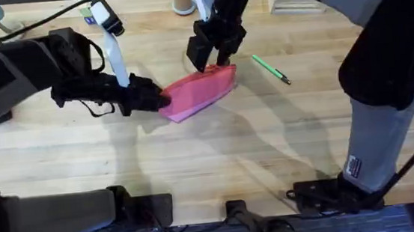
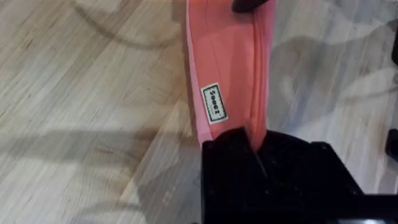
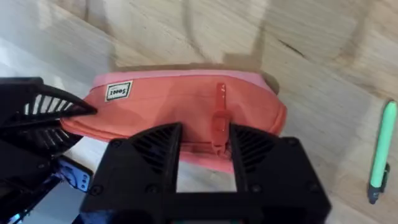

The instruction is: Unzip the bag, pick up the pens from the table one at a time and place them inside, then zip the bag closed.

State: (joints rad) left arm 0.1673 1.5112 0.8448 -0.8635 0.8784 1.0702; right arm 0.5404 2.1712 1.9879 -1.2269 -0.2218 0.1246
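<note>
the bag [image 1: 199,93] lay on the table [image 1: 218,152] between the two grippers, its zipper running along the upper edge; the pen [image 1: 270,69] lay just beside the bag's far end, apart from it, toward the right arm's side; a small white label [image 2: 212,103] sat on the bag's face near the end closest to the left arm.

the left gripper [image 1: 157,99] was clamped on that near end of the bag, pinching the fabric at the corner where the zipper seam stops, as the left wrist view showed; the right gripper [image 3: 217,146] stood over the bag's other half, its fingers a narrow way apart with the pink zipper pull [image 3: 218,118] standing between them; whether the pads already touched the pull could not be told.

the bag looked soft and light, likely to crumple or slide along the table if tugged alone, so the hold on its end seemed needed as an anchor; the pull was small, thin and probably slippery, best taken flat across its tab and drawn along the seam rather than upward; the bag still appeared zipped, so the task seemed to be at its opening step; the pen looked stiff, light and apt to roll, best pinched around its middle.
</note>
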